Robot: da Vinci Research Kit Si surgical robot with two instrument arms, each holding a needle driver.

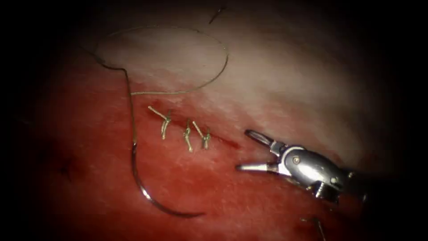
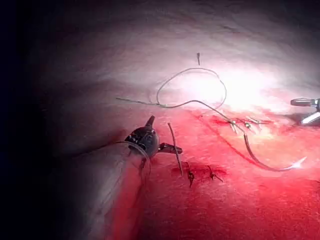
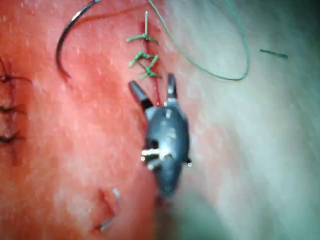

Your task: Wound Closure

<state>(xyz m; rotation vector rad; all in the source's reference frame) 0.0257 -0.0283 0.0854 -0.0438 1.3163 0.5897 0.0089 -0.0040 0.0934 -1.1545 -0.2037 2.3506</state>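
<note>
The right arm's silver wristed end effector (image 1: 252, 151) sat on the cut's right end w/ both jaws spread wide, holding nothing. The left arm's dark wristed end effector (image 2: 162, 135), seen in the left wrist view, also looked parted and empty, well apart from the needle, hovering near a second row of dark stitches (image 2: 202, 174).

The dark curved steel needle (image 1: 149, 196) lay loose on the wet red tissue (image 1: 267, 89), left of the cut and below it, not in the tissue as far as could be told; its tip pointed right, its tail up toward the pale thin thread (image 1: 178, 92). The thread ran from the needle's tail up and round in a wide loop over the pale upper tissue, then back toward the first of three short knotted stitches (image 1: 185, 134) along the cut (image 1: 223, 142).

Risks, as judged from this:
- Needle unheld on slick red fluid, so it could slide or roll, and a grab at tip or tail would likely blunt it or let it spin in the jaws.
- Slack loop lay free; either tool crossing it could snag it, tug the last stitch and tear the tissue edge.
- Open right jaws sat very near the stitches; closing there could nip a knot tail or the tissue.
- A loose cut thread end (image 1: 217, 14) up top could get mistaken for live thread.
</note>
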